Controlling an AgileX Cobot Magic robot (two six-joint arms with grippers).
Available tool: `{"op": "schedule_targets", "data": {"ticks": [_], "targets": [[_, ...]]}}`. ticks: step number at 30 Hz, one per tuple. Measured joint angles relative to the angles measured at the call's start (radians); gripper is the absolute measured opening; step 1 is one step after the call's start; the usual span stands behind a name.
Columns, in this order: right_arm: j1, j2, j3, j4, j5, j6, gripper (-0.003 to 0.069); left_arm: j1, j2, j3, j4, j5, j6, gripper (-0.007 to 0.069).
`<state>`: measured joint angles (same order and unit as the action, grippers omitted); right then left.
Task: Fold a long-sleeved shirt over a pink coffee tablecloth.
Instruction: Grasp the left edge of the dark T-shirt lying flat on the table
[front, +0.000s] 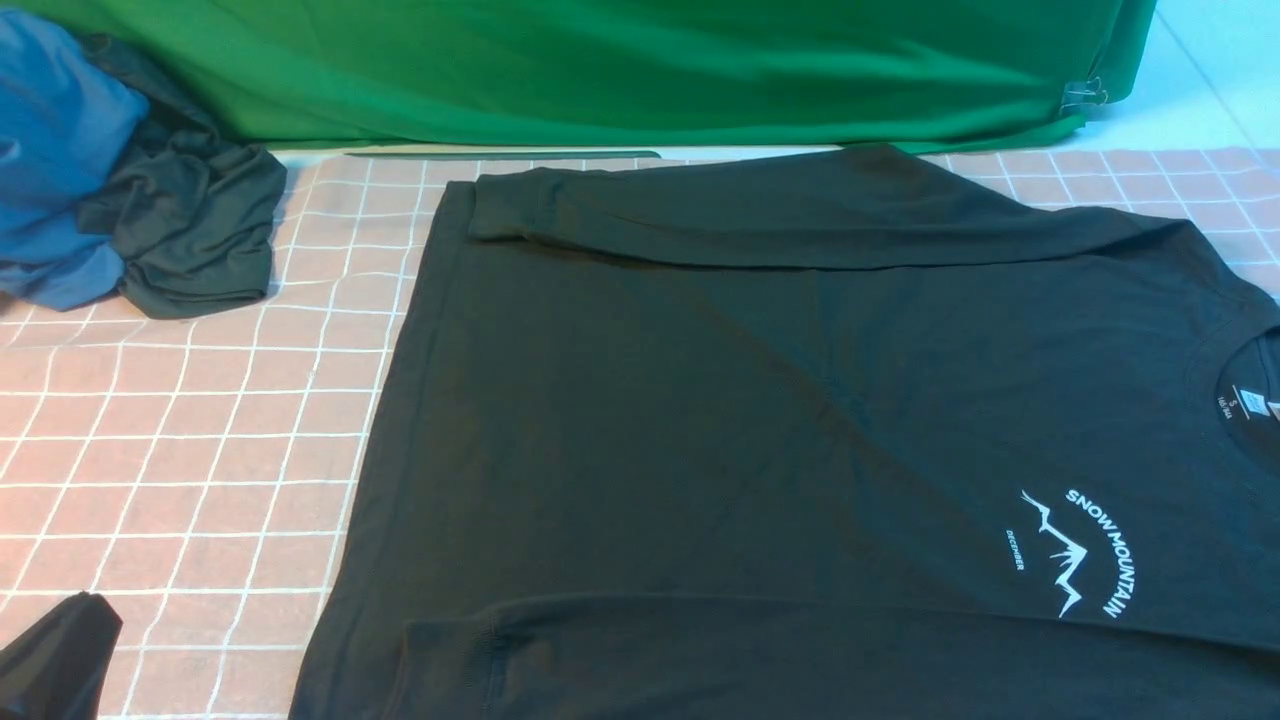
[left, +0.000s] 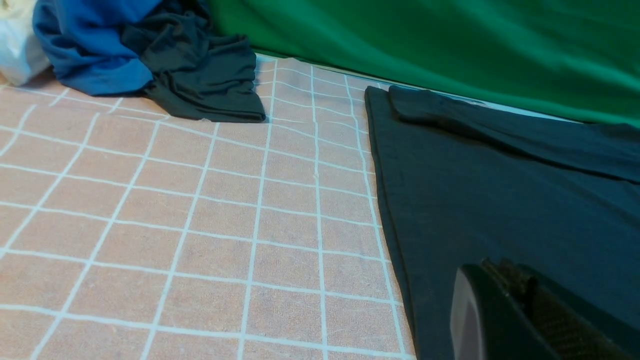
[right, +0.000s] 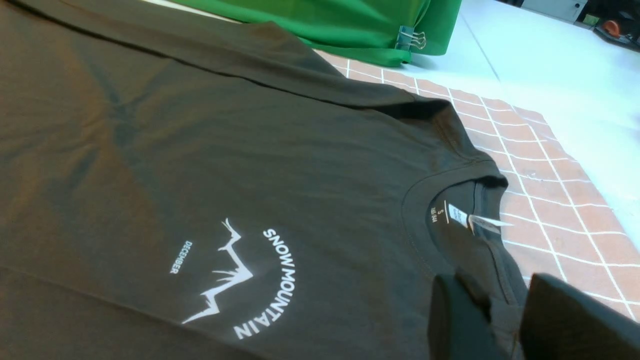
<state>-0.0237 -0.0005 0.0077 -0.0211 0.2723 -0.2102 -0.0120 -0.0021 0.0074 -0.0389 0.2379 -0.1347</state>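
The long-sleeved shirt (front: 750, 400) lies flat and black on the pink coffee tablecloth (front: 180, 420), neck to the right, both sleeves folded across the body. Its white SNOW MOUNTAIN logo (front: 1090, 550) faces up. In the left wrist view my left gripper (left: 487, 267) is shut with nothing seen in it, near the shirt's hem edge (left: 395, 225). A black part of that arm (front: 55, 655) shows at the front view's bottom left. In the right wrist view my right gripper (right: 500, 295) is at the collar (right: 450, 180), fingers apart, with nothing in the gap.
A plain green cloth (front: 600, 60) hangs along the back, held by a binder clip (front: 1085, 95). A blue garment (front: 50, 150) and a crumpled dark grey-green garment (front: 190, 230) lie at the back left. Bare white table (right: 550, 60) lies beyond the tablecloth's right edge.
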Motion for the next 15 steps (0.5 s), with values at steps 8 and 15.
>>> {"op": "schedule_targets", "data": {"ticks": [8,15], "targets": [[0.0,0.0,0.0,0.0,0.0,0.0,0.0238,0.0,0.0,0.0,-0.061,-0.087,-0.013,0.0015],[0.0,0.0,0.0,0.021,-0.035,0.037,0.0238,0.0,0.0,0.0,-0.32,-0.285,-0.128,0.0015]]}}
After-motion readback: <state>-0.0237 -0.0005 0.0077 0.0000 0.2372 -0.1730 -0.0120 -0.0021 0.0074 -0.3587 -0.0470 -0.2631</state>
